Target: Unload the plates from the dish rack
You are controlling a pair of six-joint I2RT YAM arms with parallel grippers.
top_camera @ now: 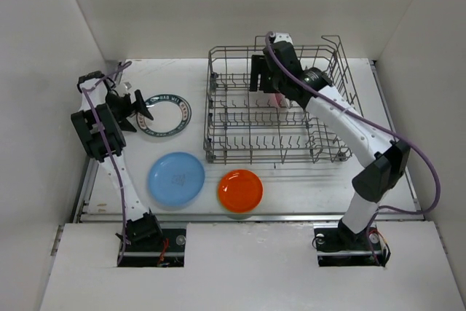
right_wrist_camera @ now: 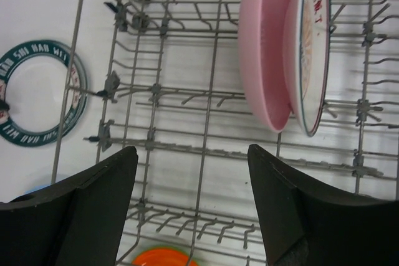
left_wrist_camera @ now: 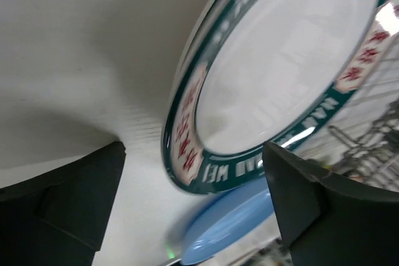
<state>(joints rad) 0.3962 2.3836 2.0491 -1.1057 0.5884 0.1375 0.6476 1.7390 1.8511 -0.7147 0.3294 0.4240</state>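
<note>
The grey wire dish rack [top_camera: 240, 147] stands right of centre. A pink plate [right_wrist_camera: 265, 48] and a white dark-rimmed plate [right_wrist_camera: 310, 54] stand upright in it, side by side. My right gripper [right_wrist_camera: 193, 204] hovers open above the rack's tines [top_camera: 261, 79], holding nothing. On the table to the left lie a white plate with a dark green ring [top_camera: 166, 116] and a blue plate [top_camera: 176, 180], and in front of the rack an orange plate [top_camera: 240, 190]. My left gripper [top_camera: 145, 112] is open at the ringed plate's left edge. That plate [left_wrist_camera: 280, 60] lies flat ahead of its fingers [left_wrist_camera: 68, 197], not gripped.
White walls enclose the table on three sides. The left arm leans over the table's left edge near the wall. The rack's raised handles [top_camera: 331, 41] stand beside the right arm. The blue plate [left_wrist_camera: 230, 222] lies just beyond the ringed one in the left wrist view.
</note>
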